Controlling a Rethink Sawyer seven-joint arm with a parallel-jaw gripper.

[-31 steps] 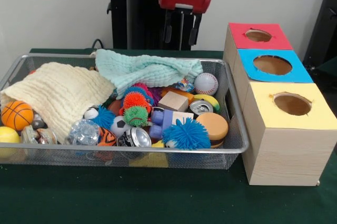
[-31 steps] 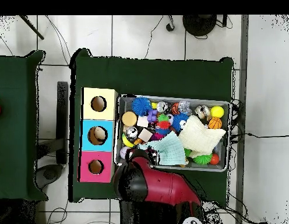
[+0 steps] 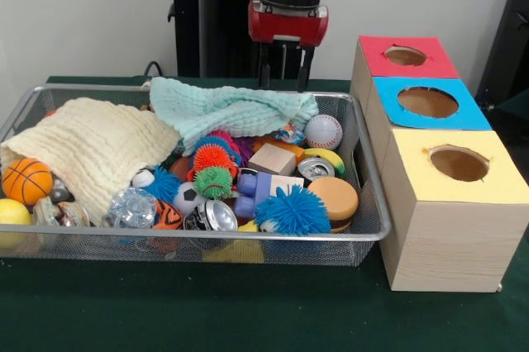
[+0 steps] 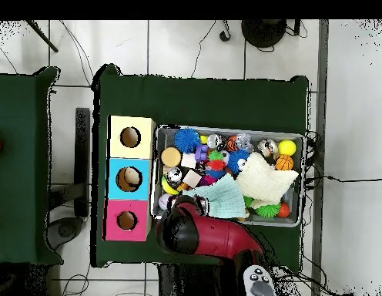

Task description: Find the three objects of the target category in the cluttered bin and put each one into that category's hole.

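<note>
The wire mesh bin (image 3: 207, 237) is full of toys and two cloths; it also shows in the overhead view (image 4: 305, 179). One crumpled clear bottle (image 3: 131, 207) lies at the bin's front left, beside the cream cloth (image 3: 91, 149). A second clear bottle (image 3: 60, 213) seems to lie further left, partly hidden. In the overhead view the clear bottles (image 4: 244, 141) lie by the rim far from the robot. No blue label shows. My gripper (image 3: 283, 79) hangs open and empty above the bin's far rim, over the mint cloth (image 3: 231, 108).
Three wooden boxes stand beside the bin, each with a hole: red (image 3: 405, 56), blue (image 3: 427, 102), yellow (image 3: 459, 164). Silver cans (image 3: 315, 168) (image 3: 216, 216), a baseball (image 3: 323, 130), a basketball (image 3: 26, 180) and spiky balls (image 3: 292, 210) crowd the bin.
</note>
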